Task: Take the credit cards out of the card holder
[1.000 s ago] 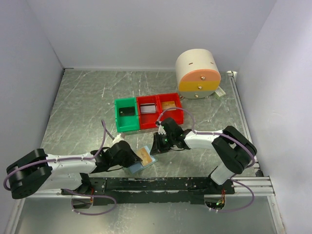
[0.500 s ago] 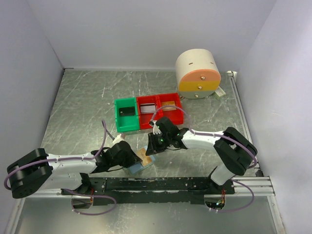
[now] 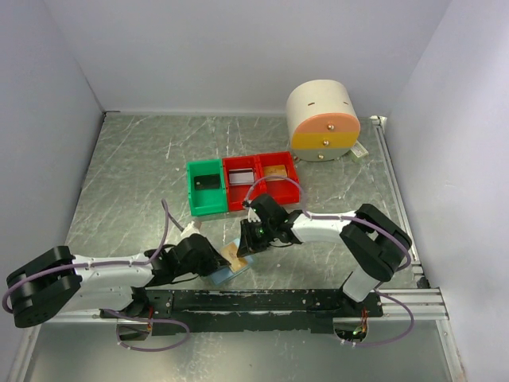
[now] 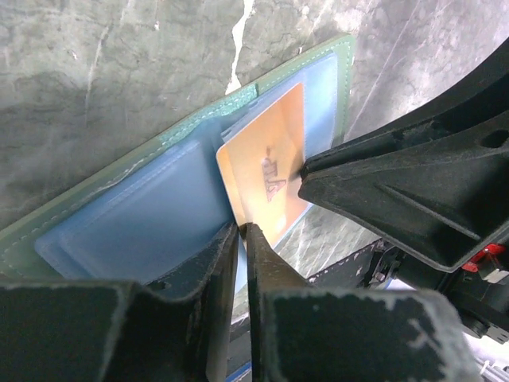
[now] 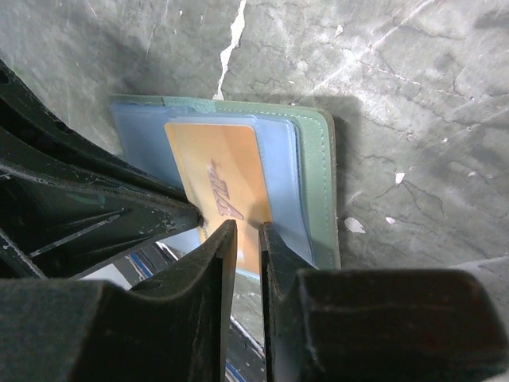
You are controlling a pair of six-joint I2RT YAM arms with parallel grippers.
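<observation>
Card (image 5: 223,159) lettering in wrist views, bins (image 3: 242,204) overhead

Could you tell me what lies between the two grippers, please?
An orange credit card on the pale blue card holder, shown in both wrist views.

Plain pale lavender walls (image 3: 238,56) enclose the table (image 3: 135,159) on its far, left and right edges; its grey, marbled surface shows soft, even light.
</observation>
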